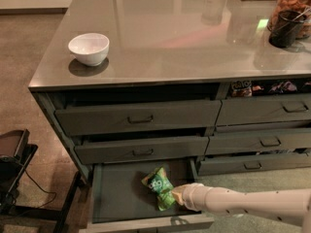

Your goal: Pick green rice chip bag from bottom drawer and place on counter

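Bag: green rice chip bag (159,192) lies in the open bottom drawer (116,200).
Gripper: gripper (178,194) at its edge; whether it grips, I cannot tell.
Left: lifting it to the counter (184,33).

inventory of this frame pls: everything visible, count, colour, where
counter: 1, glossy grey-brown, cabinet top
bowl: 1, white, counter's left side
jar: 1, clear, brown contents, counter's far right
bottom drawer: 1, dark grey-green, open, lowest left
green rice chip bag: 1, bright green, in bottom drawer
handled drawers: 5, dark, two above bottom drawer, three right
snack packets: several, red-white, above top right drawer
arm: 1, white, from lower right
gripper: 1, pale, at bag's lower right edge
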Action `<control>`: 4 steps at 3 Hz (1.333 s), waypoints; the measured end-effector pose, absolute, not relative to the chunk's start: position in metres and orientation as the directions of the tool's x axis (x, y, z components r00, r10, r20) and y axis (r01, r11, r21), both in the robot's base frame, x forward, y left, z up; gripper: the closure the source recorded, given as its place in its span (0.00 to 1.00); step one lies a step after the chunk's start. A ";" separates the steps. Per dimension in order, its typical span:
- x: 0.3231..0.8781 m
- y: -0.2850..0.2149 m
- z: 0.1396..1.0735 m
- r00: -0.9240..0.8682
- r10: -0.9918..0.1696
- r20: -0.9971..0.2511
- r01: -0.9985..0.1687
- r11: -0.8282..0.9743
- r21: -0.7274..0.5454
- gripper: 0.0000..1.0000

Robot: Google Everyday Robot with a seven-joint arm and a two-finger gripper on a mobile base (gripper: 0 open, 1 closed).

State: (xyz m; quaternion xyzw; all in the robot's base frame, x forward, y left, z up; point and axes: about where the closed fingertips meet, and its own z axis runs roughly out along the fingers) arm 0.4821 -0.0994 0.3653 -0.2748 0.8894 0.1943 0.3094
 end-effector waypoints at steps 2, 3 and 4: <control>0.517 -0.084 0.274 -0.681 -0.309 -0.664 -0.579 0.782 0.231 1.00; 0.514 -0.084 0.265 -0.678 -0.321 -0.661 -0.589 0.776 0.228 1.00; 0.518 -0.078 0.251 -0.658 -0.350 -0.667 -0.616 0.760 0.209 0.82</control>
